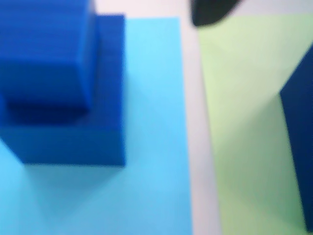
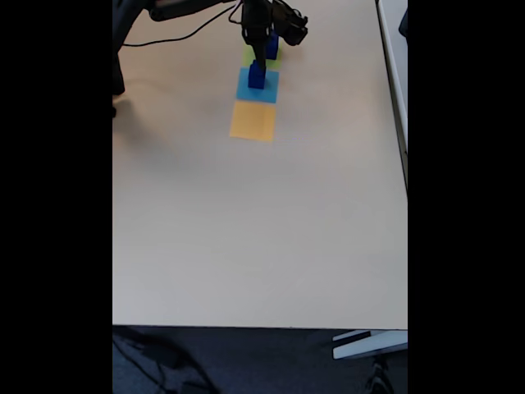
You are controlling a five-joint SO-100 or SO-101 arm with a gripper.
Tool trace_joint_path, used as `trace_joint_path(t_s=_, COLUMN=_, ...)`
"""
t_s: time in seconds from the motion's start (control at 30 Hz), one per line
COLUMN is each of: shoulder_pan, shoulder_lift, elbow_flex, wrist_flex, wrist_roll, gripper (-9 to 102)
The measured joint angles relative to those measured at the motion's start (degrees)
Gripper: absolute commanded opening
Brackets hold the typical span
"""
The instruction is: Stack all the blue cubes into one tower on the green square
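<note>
**Blue cubes sit on two flat squares**

In the wrist view, we see two blue cubes piled up at the top left. The smaller blue cube (image 1: 46, 54) sits on top of the bigger blue cube (image 1: 98, 122). Both stand on the light-blue square (image 1: 156, 171), near its far left part. The picture is blurry, so we cannot see the edges well. To the right of the light-blue square there is a thin pale strip of table (image 1: 198, 147). Past that strip lies the green square (image 1: 244, 122). At the right edge, a dark blue block (image 1: 299, 137) stands on the green square. It is cut off by the edge of the picture, so we see just one side of it. At the top, a black tip (image 1: 212, 12) pokes into the picture, above the gap between the two squares. We think it is part of the pincer, and the pincer is partly open.

In the fixed view, we look down on a big tan table (image 2: 262, 230). Three flat squares lie in a row near the far edge. The orange square (image 2: 253, 121) is closest to us. The light-blue square (image 2: 243, 87) is in the middle, and a blue cube pile (image 2: 257, 75) stands on it. The green square (image 2: 248, 56) is farthest away, with a blue cube (image 2: 271, 48) on it. The black arm (image 2: 256, 25) reaches down over the squares. Its pincer (image 2: 257, 59) hangs right above the blue pile. It is too small here for us to tell how the fingers stand.
</note>
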Motion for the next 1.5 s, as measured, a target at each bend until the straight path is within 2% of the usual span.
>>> trace_joint_path(t_s=0.93, shoulder_pan=2.2, shoulder_lift=-2.2, elbow_flex=1.8, wrist_flex=0.0, wrist_roll=-4.6, gripper=24)
trace_joint_path(t_s=1.3, shoulder_pan=2.2, shoulder_lift=-3.2, elbow_flex=1.8, wrist_flex=0.0, wrist_roll=-5.3, gripper=17)
trace_joint_path(t_s=1.5, shoulder_pan=2.2, shoulder_lift=-3.2, elbow_flex=1.8, wrist_flex=0.0, wrist_roll=-5.3, gripper=7)
